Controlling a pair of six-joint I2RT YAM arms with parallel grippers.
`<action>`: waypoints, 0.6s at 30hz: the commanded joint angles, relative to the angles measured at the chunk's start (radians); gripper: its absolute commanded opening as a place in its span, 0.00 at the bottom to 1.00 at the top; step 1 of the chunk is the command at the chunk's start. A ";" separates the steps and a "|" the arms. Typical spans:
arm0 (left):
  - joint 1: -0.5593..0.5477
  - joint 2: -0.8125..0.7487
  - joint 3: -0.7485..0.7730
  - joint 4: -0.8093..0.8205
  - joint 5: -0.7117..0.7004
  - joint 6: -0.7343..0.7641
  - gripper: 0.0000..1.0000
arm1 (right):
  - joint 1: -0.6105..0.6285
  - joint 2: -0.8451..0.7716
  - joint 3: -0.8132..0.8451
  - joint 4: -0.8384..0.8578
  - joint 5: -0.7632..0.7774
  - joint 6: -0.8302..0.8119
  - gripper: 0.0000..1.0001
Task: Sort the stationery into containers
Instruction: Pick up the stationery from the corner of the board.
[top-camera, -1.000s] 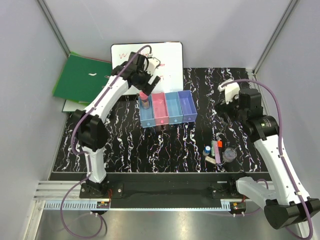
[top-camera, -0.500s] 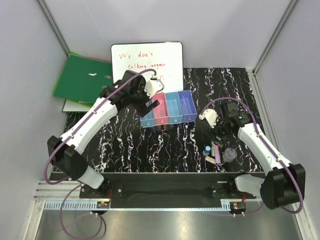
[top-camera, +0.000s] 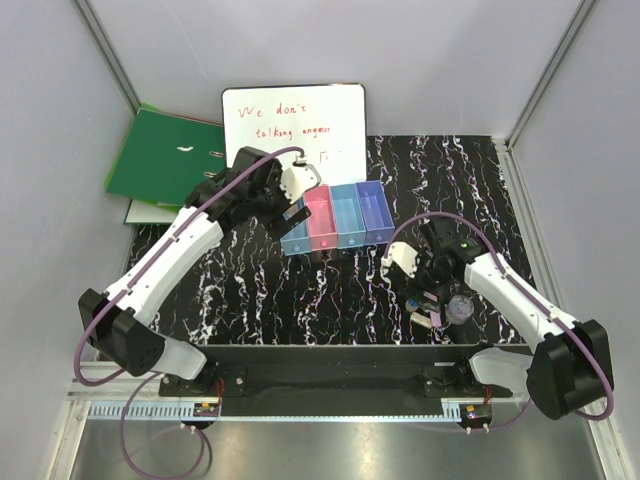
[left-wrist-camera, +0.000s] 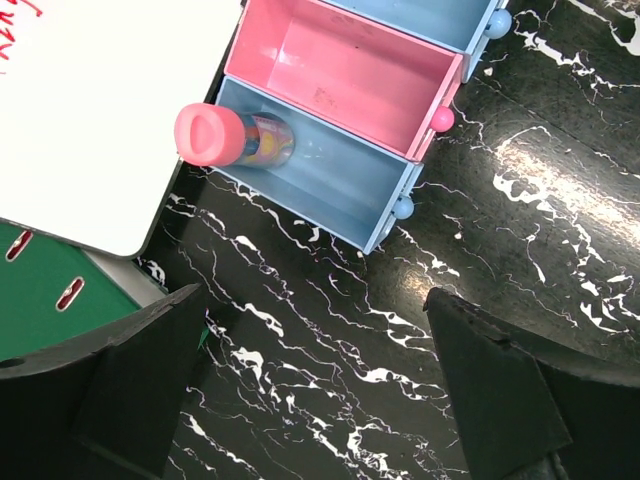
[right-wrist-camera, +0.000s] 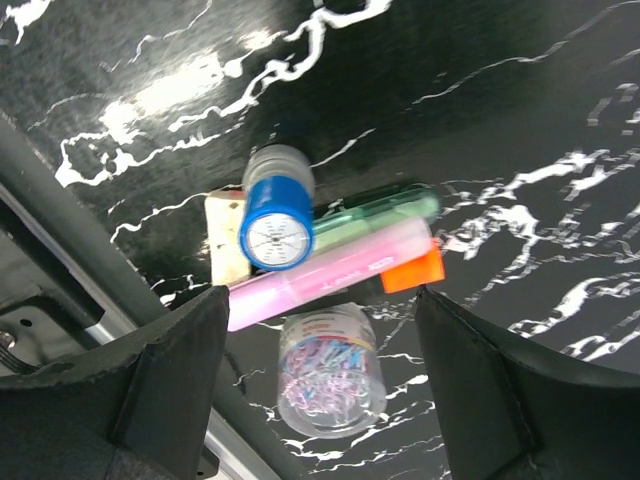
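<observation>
- Pale grey walls (top-camera: 420, 50) close in the back and both sides; no windows are seen.
- Aluminium frame struts (top-camera: 108, 60) run down the rear corners.
- Black tabletop (top-camera: 330, 290) has white marble veining; overhead light glares off it (left-wrist-camera: 560, 170).
- A whiteboard (top-camera: 293, 112) with red writing sits at the back edge.
- A green ring binder (top-camera: 160, 160) lies beside it, far left.
- A metal rail (top-camera: 330, 412) runs along the near edge.

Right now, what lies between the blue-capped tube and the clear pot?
The pink bar lies between blue-capped tube and clear pot; the right wrist view shows it.
</observation>
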 joint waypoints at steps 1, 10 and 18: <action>-0.004 -0.040 -0.004 0.030 -0.026 0.018 0.99 | 0.018 -0.001 -0.024 0.004 -0.022 -0.032 0.81; -0.004 -0.072 -0.030 0.032 -0.046 0.027 0.99 | 0.051 0.049 -0.006 0.038 -0.018 -0.030 0.74; -0.004 -0.095 -0.047 0.035 -0.047 0.033 0.99 | 0.067 0.091 0.006 0.067 -0.010 -0.027 0.70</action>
